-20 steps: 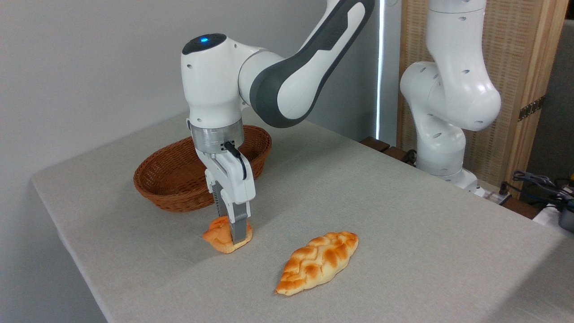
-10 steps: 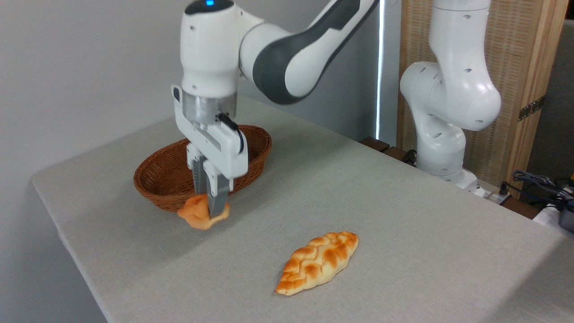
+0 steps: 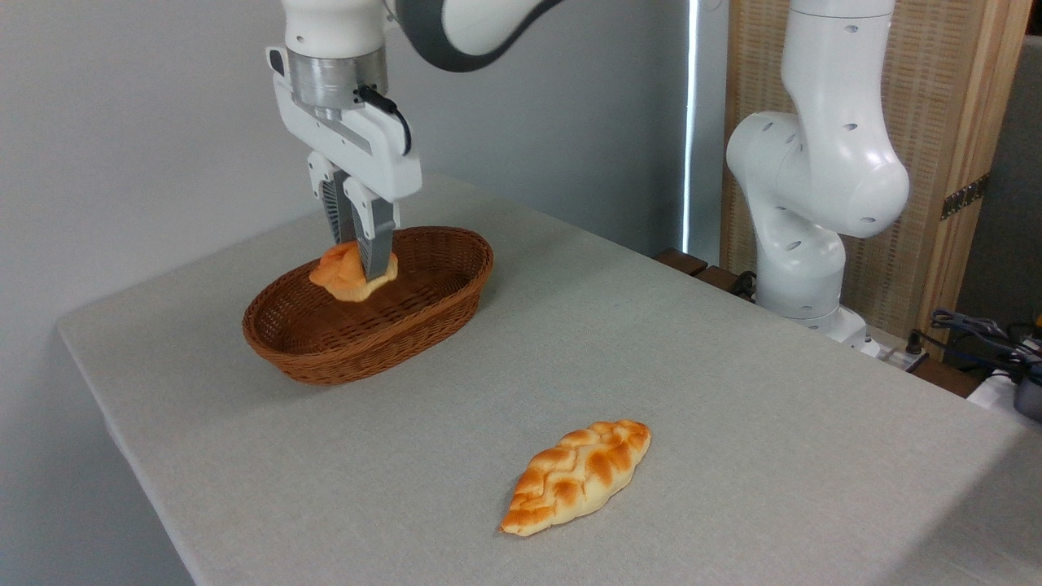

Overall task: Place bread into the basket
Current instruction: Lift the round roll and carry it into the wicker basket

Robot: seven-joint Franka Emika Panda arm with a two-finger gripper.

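At the left, the oval wicker basket [image 3: 368, 330] sits on the grey table [image 3: 733, 391]. Above its hollow, the gripper [image 3: 362, 264] pinches the small orange bun [image 3: 340, 275] between its fingers, clear of the basket floor. Further right, a braided loaf [image 3: 576, 475] lies on the table, well apart. At the far right stands the arm's white base [image 3: 806, 187].

I see the grey-clothed table [image 3: 733, 391] carrying the wicker basket [image 3: 366, 342] and, well apart, a braided loaf [image 3: 576, 475].
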